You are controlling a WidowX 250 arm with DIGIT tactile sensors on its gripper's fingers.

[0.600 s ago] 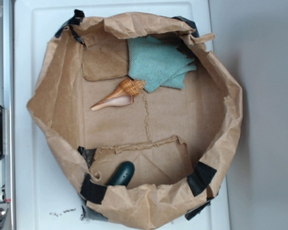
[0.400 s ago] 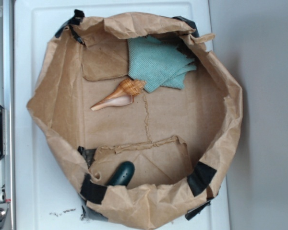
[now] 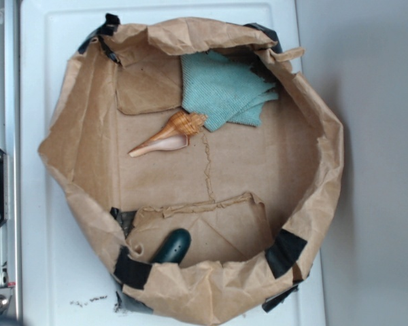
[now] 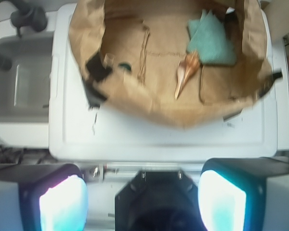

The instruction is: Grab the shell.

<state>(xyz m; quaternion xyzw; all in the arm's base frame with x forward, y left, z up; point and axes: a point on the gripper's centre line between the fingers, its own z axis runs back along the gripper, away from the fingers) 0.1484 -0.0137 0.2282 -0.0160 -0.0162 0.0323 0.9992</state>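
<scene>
Pincer (image 4: 142, 199) spread, empty, well short of the bag (image 4: 135, 98); approach step: you reach in over the shell (image 3: 168, 134).

Glossy ribbed shell (image 3: 168, 136), crumpled matt brown paper bag (image 3: 326, 170), woven teal cloth (image 3: 221, 88), smooth white plastic surface (image 3: 41, 258).

No readable text, label, brand, number or sign shows anywhere.
</scene>
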